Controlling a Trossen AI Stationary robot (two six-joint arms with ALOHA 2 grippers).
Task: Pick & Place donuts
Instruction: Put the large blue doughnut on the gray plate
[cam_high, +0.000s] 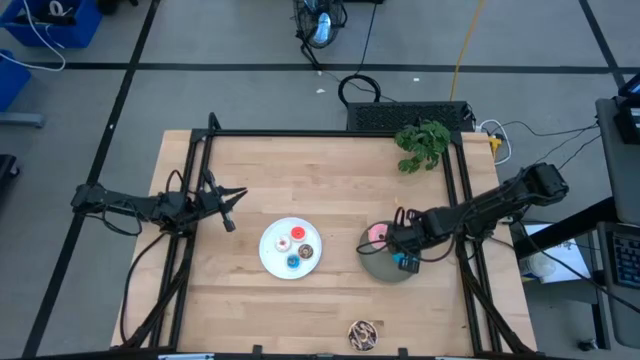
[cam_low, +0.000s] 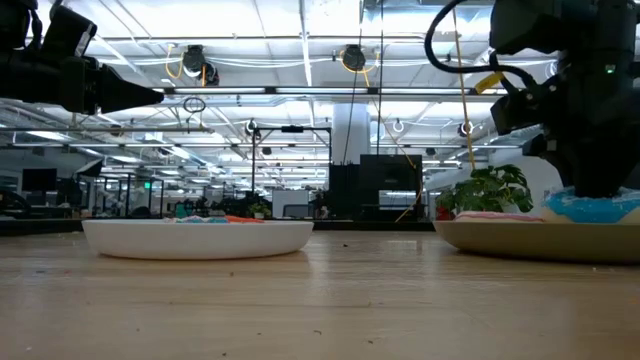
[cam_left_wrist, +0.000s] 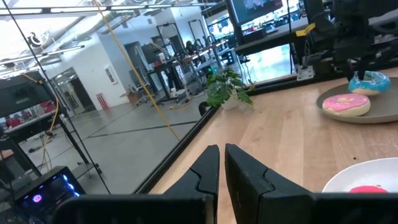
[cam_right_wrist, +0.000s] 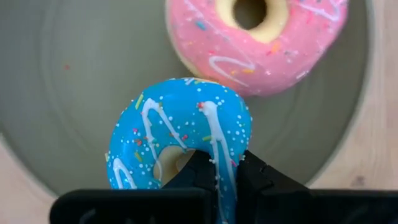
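A blue sprinkled donut (cam_right_wrist: 180, 137) sits low over a grey plate (cam_high: 372, 262) at the table's right, with my right gripper (cam_right_wrist: 221, 163) shut on it from above. A pink donut (cam_right_wrist: 255, 37) lies on the same plate, right beside the blue one. At the table's middle, a white plate (cam_high: 270, 252) holds several tiny donuts (cam_high: 295, 248). A brown donut (cam_high: 363, 334) lies on the table by the near edge. My left gripper (cam_high: 229, 223) hovers shut and level over the table's left part, touching nothing. My right gripper pinches the blue donut's ring (cam_right_wrist: 224, 155) between its two fingers, one finger (cam_right_wrist: 193, 171) in the hole and the other (cam_right_wrist: 258, 177) outside. The fingers point down from above. The donut is at the grey plate's level (cam_low: 590, 208); whether it rests there I cannot tell.
A small green plant (cam_high: 423, 143) stands at the far right corner. Black frame rails (cam_high: 190, 200) run along the table's left, right and far sides. Bare wood lies between the two plates and in front of them.
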